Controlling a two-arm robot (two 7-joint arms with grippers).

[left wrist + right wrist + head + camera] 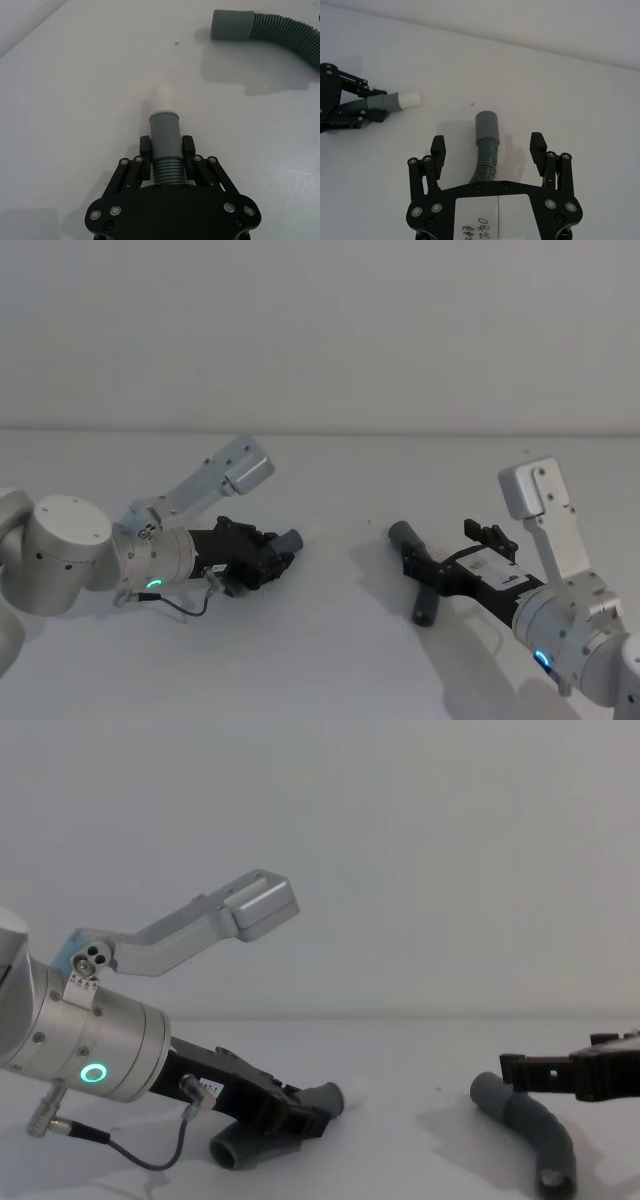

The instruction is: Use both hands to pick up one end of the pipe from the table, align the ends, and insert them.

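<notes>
My left gripper point(262, 558) point(166, 150) point(290, 1115) is shut on the lighter ribbed pipe piece point(165, 170) just behind its smooth grey collar point(165, 129) point(289, 540). The narrow white tip point(162, 97) point(410, 99) points toward the other piece and sits low over the table point(330, 660). The darker elbow-bent pipe piece point(424, 605) point(525, 1115) lies on the table, its wide socket end point(486, 126) point(231, 25) facing the back wall. My right gripper point(455, 552) point(488, 145) point(540, 1070) hovers open just above it, fingers point(438, 147) spread either side of the ribbed bend.
A pale grey wall point(320, 330) rises behind the table's far edge. Bare white table lies between the two pipe ends. The left arm's thin cable point(190, 608) droops beside its wrist.
</notes>
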